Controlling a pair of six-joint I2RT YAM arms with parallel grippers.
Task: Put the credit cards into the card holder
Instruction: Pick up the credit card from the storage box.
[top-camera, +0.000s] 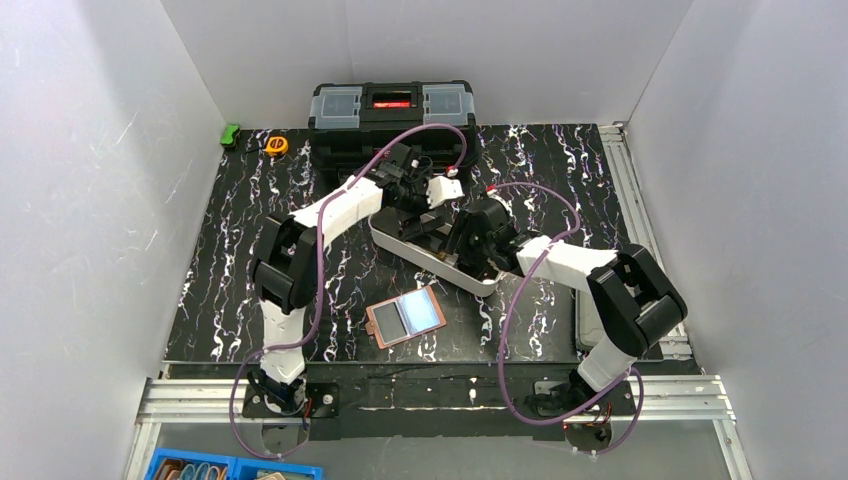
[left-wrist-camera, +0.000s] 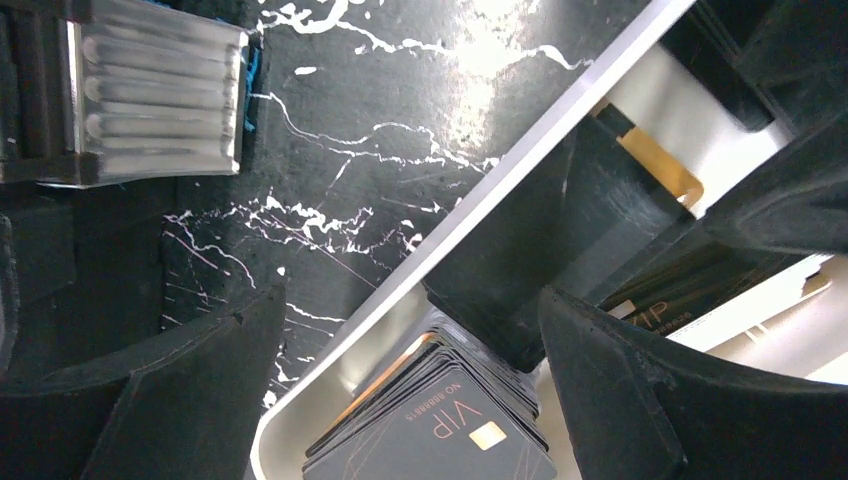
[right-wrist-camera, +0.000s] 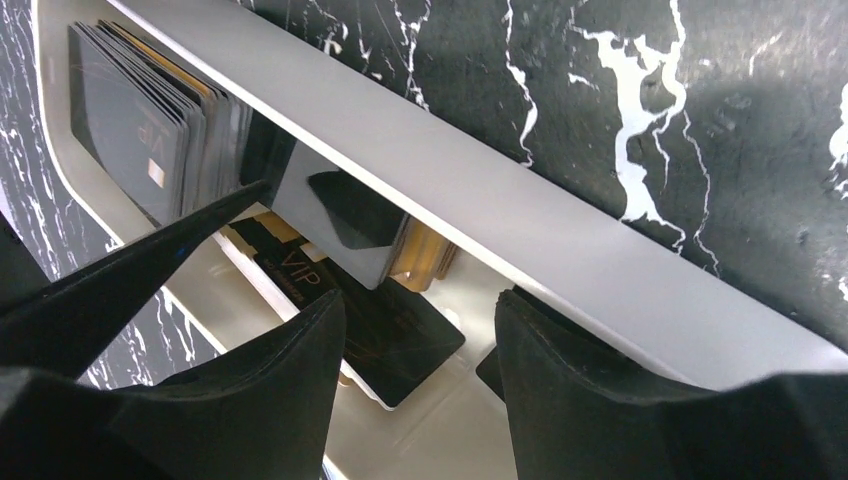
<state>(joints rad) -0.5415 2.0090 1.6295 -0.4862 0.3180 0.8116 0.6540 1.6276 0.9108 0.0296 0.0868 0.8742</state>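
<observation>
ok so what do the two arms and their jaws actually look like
The left arm and right arm match: rounded white link shells between blocky black joint housings. A thin purple cable runs along each from base to wrist. The jaws are matte black, thick and wedge-shaped, tapering toward the tips.

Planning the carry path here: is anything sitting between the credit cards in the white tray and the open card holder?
Nothing visible lies on the table between them. The credit cards sit inside the white tray, so only its raised wall must be cleared; the card holder lies open just beyond the tray's near side.
</observation>
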